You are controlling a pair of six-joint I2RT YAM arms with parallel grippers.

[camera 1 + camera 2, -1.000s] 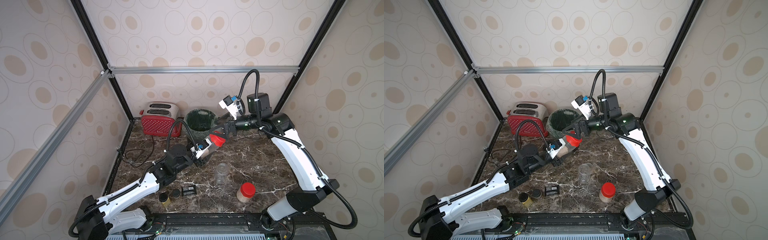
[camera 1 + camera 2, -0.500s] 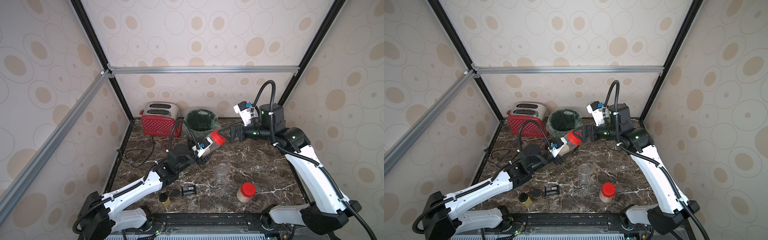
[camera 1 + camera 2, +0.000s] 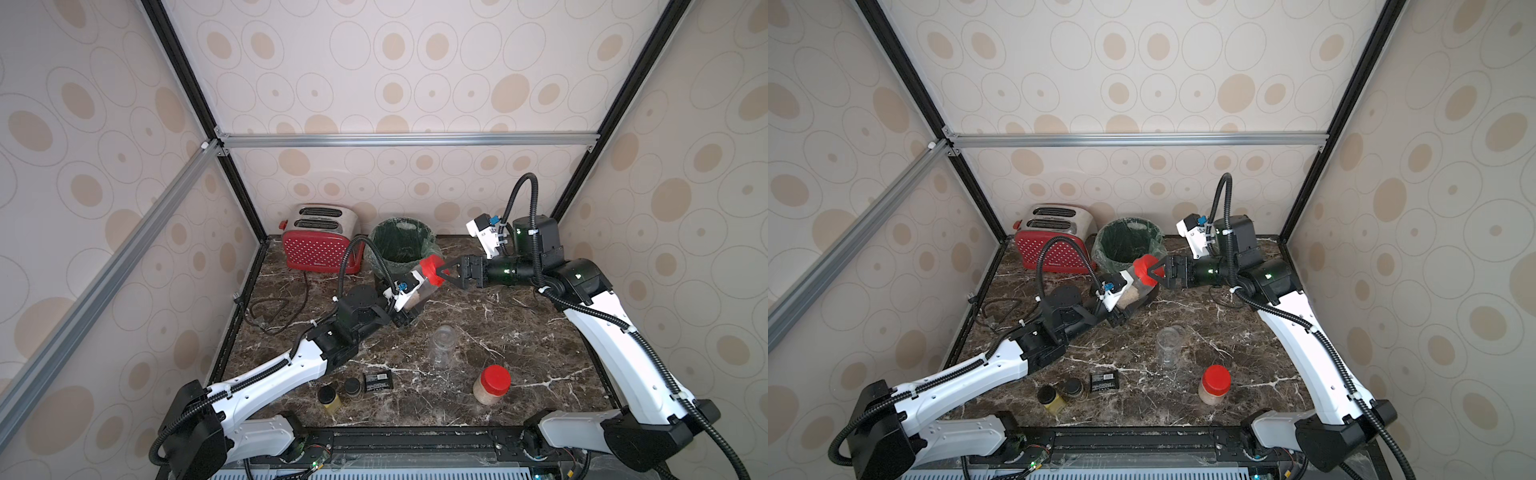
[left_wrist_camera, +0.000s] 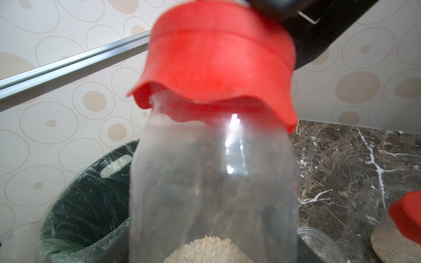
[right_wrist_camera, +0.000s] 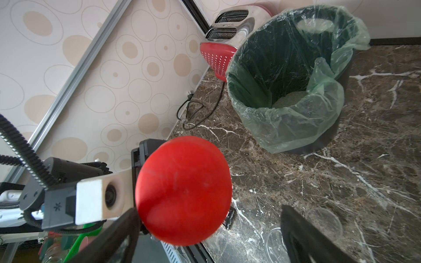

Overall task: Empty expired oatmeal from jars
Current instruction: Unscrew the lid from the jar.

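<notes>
Red lid (image 3: 431, 270) gets straddled by open right tool (image 3: 441, 273), held jar (image 3: 419, 291) clamped in left tool (image 3: 409, 309); lidless jar's (image 3: 443, 347) emptied, front-edge jar (image 3: 491, 384) untouched.

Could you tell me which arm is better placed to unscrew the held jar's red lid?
Right. The right gripper has its open jaws either side of the red lid, while the left gripper is shut on the jar, so it can only steady it.
</notes>
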